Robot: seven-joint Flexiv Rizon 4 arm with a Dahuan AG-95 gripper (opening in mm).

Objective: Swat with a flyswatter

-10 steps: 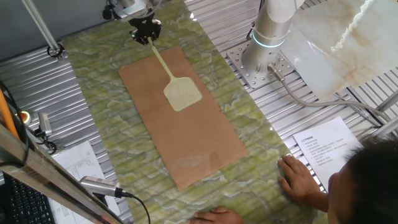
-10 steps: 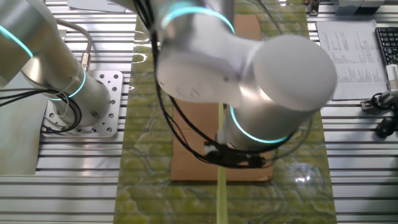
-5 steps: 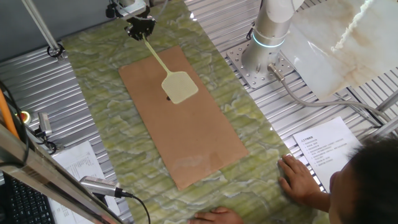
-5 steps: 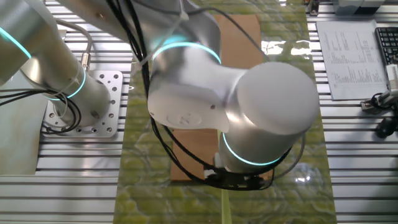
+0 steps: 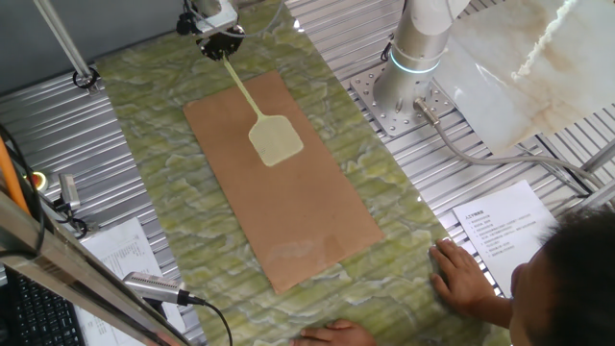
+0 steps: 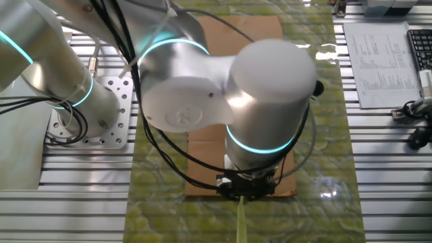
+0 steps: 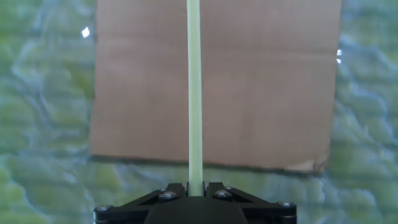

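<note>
Gripper (image 5: pixel 223 46): top centre-left of the one fixed view, black, closed tight on the end of the flyswatter handle; in the hand view (image 7: pixel 195 190) the jaws sit at bottom centre w/ the handle pinched between them.
Flyswatter (image 5: pixel 264 120): pale yellow-green; thin handle slants from the gripper down-right, squarish mesh head in the upper middle of the frame over the brown board. Can't tell if the head touches the board or hangs just above it. Hand view shows only the handle (image 7: pixel 194 93), a straight vertical strip up the frame centre, head out of frame. In the other fixed view just a short bit of handle (image 6: pixel 242 223) pokes out below the wrist at bottom centre.
Brown board (image 5: pixel 279 183): flat on the green marbled mat (image 5: pixel 163 125), long axis running upper left to lower right; its near edge crosses the lower part of the hand view (image 7: pixel 267 81).
Arm (image 6: pixel 229 101): big silver joints w/ teal light rings fill the middle of the other fixed view, hiding most of the board; base (image 5: pixel 418 48) bolted at upper right of the one fixed view.
Person: dark head at lower right corner, one hand (image 5: pixel 461 274) flat on the mat edge, lower right.
Papers: printed sheet (image 5: pixel 504 226) at right; another (image 5: pixel 120 255) at lower left.
</note>
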